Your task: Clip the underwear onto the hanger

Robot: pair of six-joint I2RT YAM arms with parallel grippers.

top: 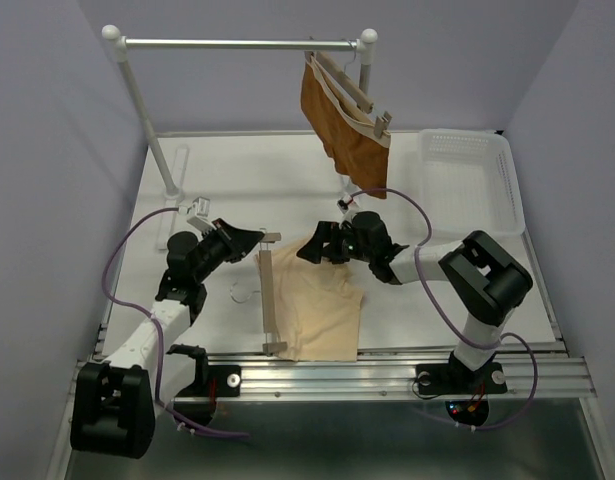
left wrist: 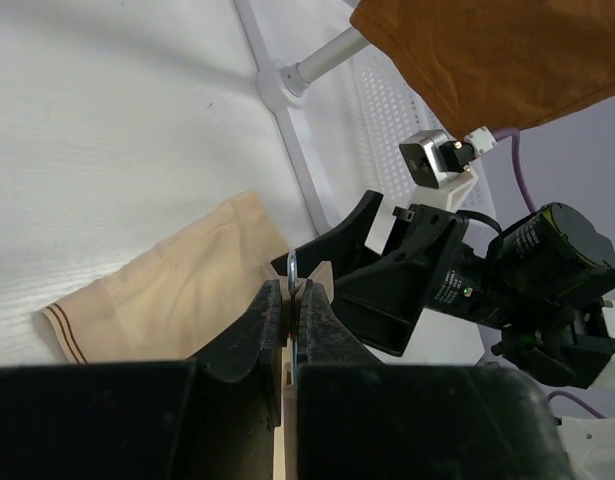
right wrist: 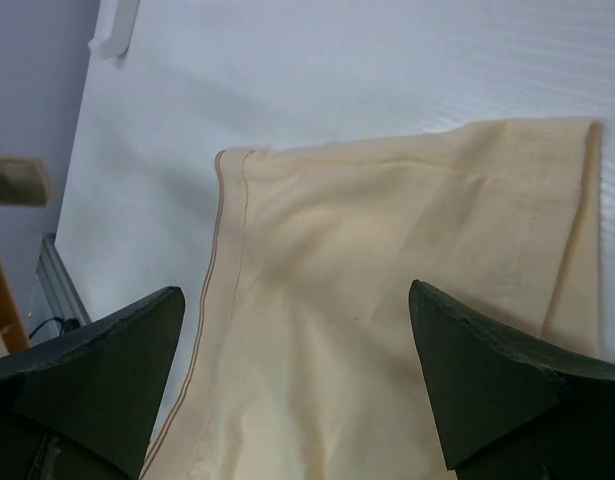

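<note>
While the left gripper is pinched shut on the hanger at its far-end clip, the right gripper hangs wide open over the underwear, which lies flat at the hanger's 3 o'clock.

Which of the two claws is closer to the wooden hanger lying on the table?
The left. The left gripper is clamped on the hanger at its far end, by the clip; the right gripper hangs open over the underwear, beside the hanger.
</note>
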